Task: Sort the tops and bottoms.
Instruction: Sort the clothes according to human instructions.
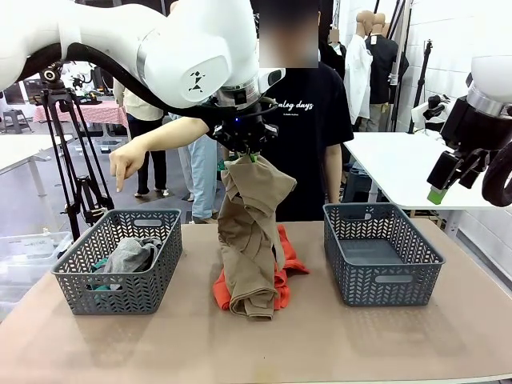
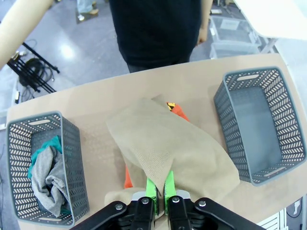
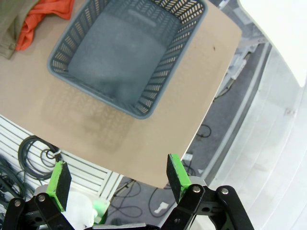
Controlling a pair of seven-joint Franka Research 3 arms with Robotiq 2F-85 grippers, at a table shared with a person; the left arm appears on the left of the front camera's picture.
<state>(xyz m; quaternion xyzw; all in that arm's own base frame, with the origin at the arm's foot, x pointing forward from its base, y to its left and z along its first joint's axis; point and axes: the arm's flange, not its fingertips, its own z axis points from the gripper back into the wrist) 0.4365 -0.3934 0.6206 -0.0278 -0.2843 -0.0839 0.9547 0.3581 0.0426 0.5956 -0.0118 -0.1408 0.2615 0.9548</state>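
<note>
My left gripper is shut on the top of the khaki-tan garment, which hangs down above mid-table with its lower end resting on the orange garment. In the left wrist view the green pads pinch the tan cloth, and a bit of orange garment peeks out behind it. The left basket holds the grey garment and the teal garment. High at the right, my right gripper is open, hovering above the table's right edge.
The right basket is bare inside. A person in a black T-shirt stands at the far side, one hand pointing down toward the left basket. A black tripod stands behind the table's left end.
</note>
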